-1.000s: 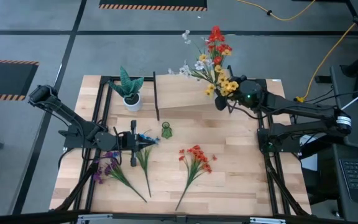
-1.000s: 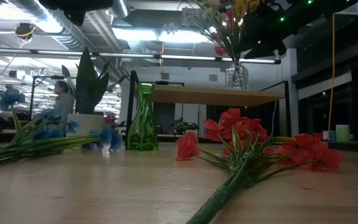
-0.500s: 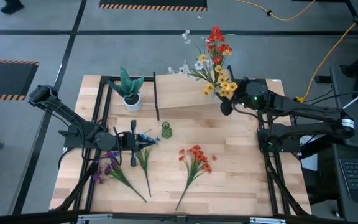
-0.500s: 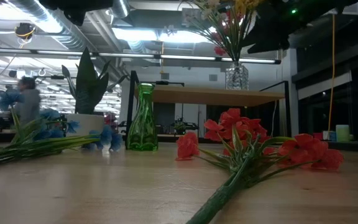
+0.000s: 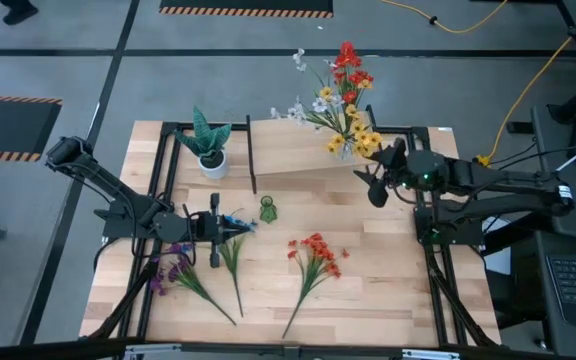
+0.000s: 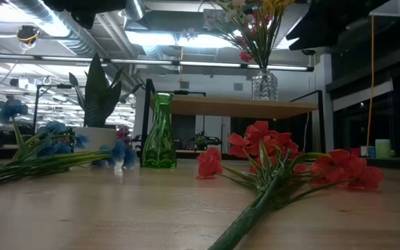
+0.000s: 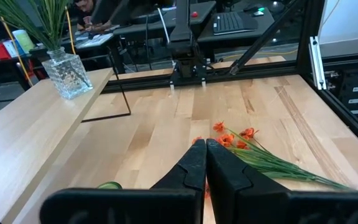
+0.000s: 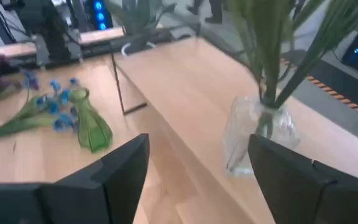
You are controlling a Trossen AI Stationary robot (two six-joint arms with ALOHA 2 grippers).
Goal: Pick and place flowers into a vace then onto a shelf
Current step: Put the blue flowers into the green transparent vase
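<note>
A clear glass vase (image 8: 257, 134) holding a bouquet of red, yellow and white flowers (image 5: 343, 95) stands on the light-wood shelf (image 5: 303, 160) at the table's far side. My right gripper (image 5: 370, 185) hovers open just to the right of and nearer than the vase, touching nothing. A small green vase (image 5: 268, 209) stands upright on the tabletop. An orange sprig (image 5: 313, 255), a blue sprig (image 5: 230, 235) and a purple sprig (image 5: 173, 265) lie flat on the table. My left gripper (image 5: 242, 228) is shut, held above the blue sprig beside the green vase.
A spiky green plant in a white pot (image 5: 208, 140) stands at the far left. Black frame rails (image 5: 163, 180) run along the table's left and right sides. The shelf's thin black legs (image 5: 251, 155) stand near the green vase. Bare tabletop lies at the near right.
My right gripper has drawn back from the glass vase toward the table's right and near edges, staying open. The vase and its bouquet have stayed upright on the shelf.
</note>
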